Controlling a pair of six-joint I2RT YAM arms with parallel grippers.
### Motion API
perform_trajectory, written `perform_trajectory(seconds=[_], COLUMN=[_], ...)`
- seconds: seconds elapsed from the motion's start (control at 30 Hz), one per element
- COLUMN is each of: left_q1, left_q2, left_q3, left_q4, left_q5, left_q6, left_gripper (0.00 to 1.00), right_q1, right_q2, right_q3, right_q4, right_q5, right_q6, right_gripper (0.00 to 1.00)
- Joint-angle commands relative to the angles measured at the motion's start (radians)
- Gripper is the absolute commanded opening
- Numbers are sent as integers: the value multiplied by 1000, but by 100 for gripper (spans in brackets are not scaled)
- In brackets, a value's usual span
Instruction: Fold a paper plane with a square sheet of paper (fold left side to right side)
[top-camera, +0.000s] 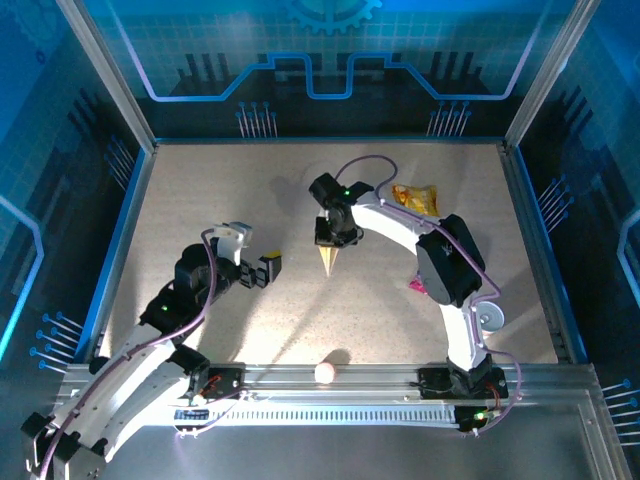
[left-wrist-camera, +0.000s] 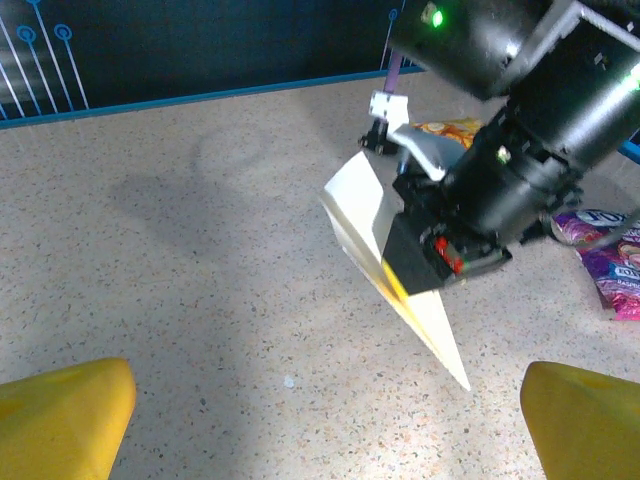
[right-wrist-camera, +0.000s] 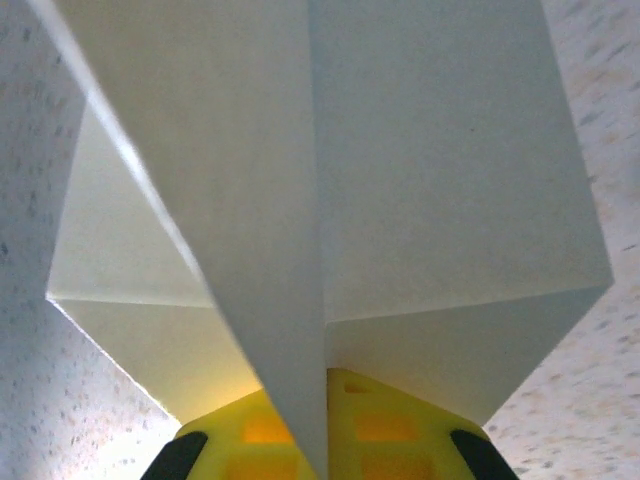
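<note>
Seemingly matte, sharply creased paper plane (left-wrist-camera: 357, 203)

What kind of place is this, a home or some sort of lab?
Likely a robot lab cell or demo booth: a speckled table framed by aluminium rails, blue circuit-pattern panels walling it in, and the left arm and right arm bolted at its near edge.

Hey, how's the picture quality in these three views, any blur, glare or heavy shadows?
Top view: sharp, bright light pooled on the table, paper plane tiny. Left wrist view: plane crisp, a soft shadow left of it, left fingers blurred at the bottom corners. Right wrist view: plane very close and slightly soft, evenly lit, yellow glow by the right fingers.
</note>
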Motion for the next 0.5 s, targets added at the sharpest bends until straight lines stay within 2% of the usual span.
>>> perform_trajectory(seconds=[0.0, 0.23, 0.47], left_q1=[7, 7, 7], left_q2=[0, -3, -3], left_q3=[1, 5, 5], left_q4=[12, 6, 6], left_q5=[11, 13, 13], left_q6=[11, 12, 13], left_gripper=[100, 100, 100], right_q1=[-34, -75, -88], right_q2=[63, 156, 209], right_q3=[60, 166, 180], right_q4=[-88, -135, -136], right_q5=[27, 25, 23], right_q6=[-24, -56, -51], right_gripper=[0, 0, 0])
